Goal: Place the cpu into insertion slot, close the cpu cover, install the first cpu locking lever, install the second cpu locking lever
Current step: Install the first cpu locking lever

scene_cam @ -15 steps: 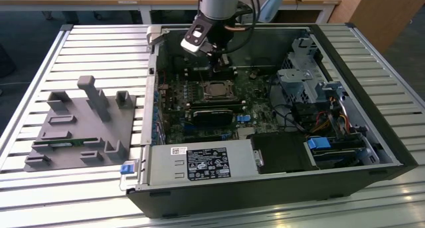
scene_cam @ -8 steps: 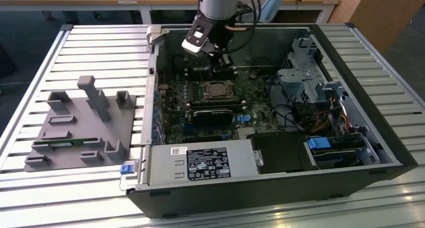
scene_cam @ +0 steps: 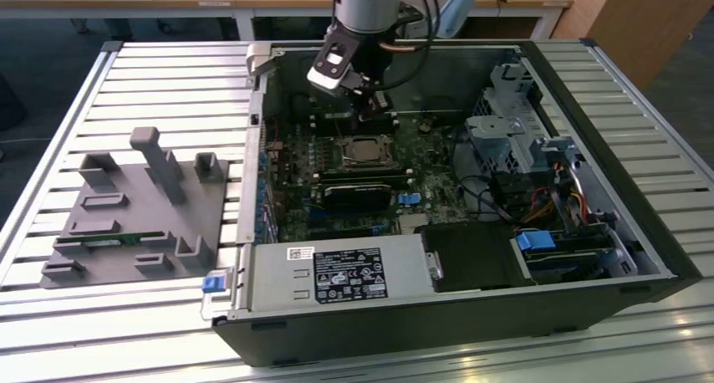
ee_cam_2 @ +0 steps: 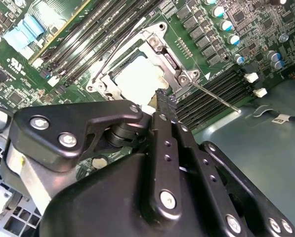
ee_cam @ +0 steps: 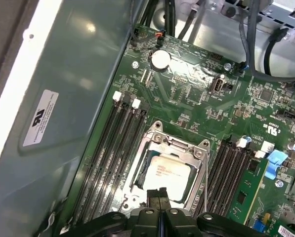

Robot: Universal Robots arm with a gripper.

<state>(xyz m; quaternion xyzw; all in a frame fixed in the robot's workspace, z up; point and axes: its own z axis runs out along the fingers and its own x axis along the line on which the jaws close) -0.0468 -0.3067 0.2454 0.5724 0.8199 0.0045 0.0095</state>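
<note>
The cpu (ee_cam: 168, 172) lies flat in the socket on the green motherboard (ee_cam: 196, 103), its silver top also showing in the second wrist view (ee_cam_2: 135, 79) and the exterior view (scene_cam: 363, 151). The cpu cover (ee_cam: 179, 147), a thin metal frame, lies down around it. One thin lever rod (ee_cam_2: 214, 96) sticks out over the memory slots, and a second wire lever (ee_cam_2: 112, 52) runs along the opposite side of the socket. My gripper (ee_cam: 160, 195) hovers just above the socket's edge, fingers shut together on nothing. The exterior view has the gripper (scene_cam: 374, 114) just behind the socket.
The open computer case (scene_cam: 624, 257) lies on a slatted table. Black memory slots (ee_cam: 115, 143) flank the socket. Cables (ee_cam: 256, 44) and a drive cage (scene_cam: 507, 136) sit on the exterior view's right. A grey fixture block (scene_cam: 134, 207) stands on the exterior view's left.
</note>
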